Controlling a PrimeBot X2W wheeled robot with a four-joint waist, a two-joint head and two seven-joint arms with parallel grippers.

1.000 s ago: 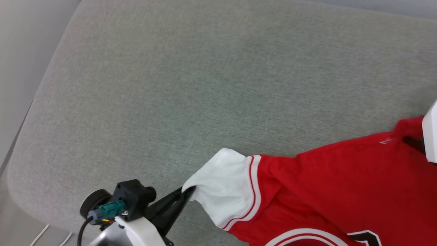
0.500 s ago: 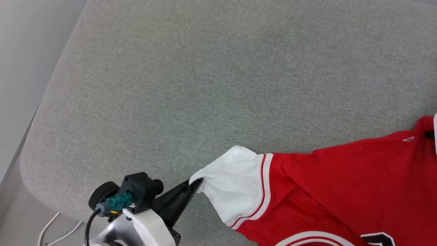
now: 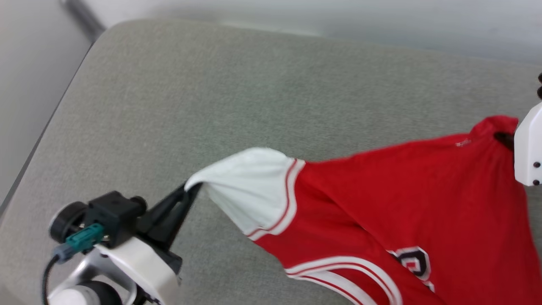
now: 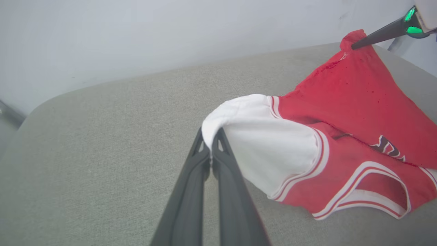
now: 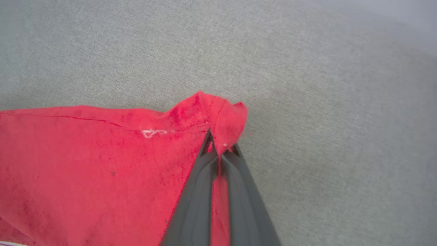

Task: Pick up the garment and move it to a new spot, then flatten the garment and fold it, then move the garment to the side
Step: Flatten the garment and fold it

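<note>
The garment (image 3: 402, 195) is a red jersey with a white sleeve (image 3: 245, 186), striped trim and black lettering, stretched above the grey cushion. My left gripper (image 3: 191, 186) is shut on the tip of the white sleeve, seen close in the left wrist view (image 4: 211, 136). My right gripper (image 5: 218, 143) is shut on a bunched red corner of the garment (image 5: 218, 116); its dark fingertips (image 3: 504, 139) and white housing show at the head view's right edge. Between the two grips the garment (image 4: 344, 102) hangs lifted, its lower part drooping toward the cushion.
The grey fabric cushion (image 3: 211, 93) spreads under and beyond the garment, with rounded edges at the left and far side. A pale wall (image 4: 170, 34) stands behind it. A dark strip (image 3: 82, 17) runs past the cushion's far left corner.
The right gripper has shut on the garment's red corner. Both arms have lifted the jersey, so the sleeve and corner stand higher and the lettering shows more. The head view has shifted.
</note>
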